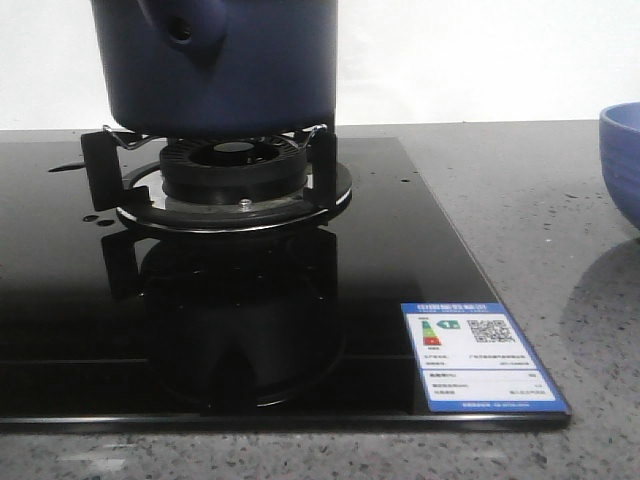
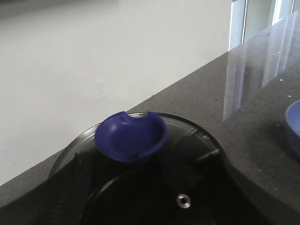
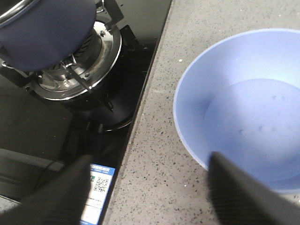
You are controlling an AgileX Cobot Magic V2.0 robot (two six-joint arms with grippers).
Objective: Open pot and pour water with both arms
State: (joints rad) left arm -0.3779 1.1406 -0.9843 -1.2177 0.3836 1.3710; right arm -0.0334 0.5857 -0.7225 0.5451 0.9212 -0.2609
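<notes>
Right wrist view: pot [image 3: 44, 33] well apart from open right pincer [image 3: 150, 197].

The right gripper [image 3: 150, 192] has 2 broad black fingers [image 3: 51, 197] with matte ribbed faces. The pot's [image 2: 140, 206] black lid carries 1 silver steam vent.

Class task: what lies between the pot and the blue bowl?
In the right wrist view, between the pot and the bowl: burner, black glass hob, then bare speckled counter.
</notes>
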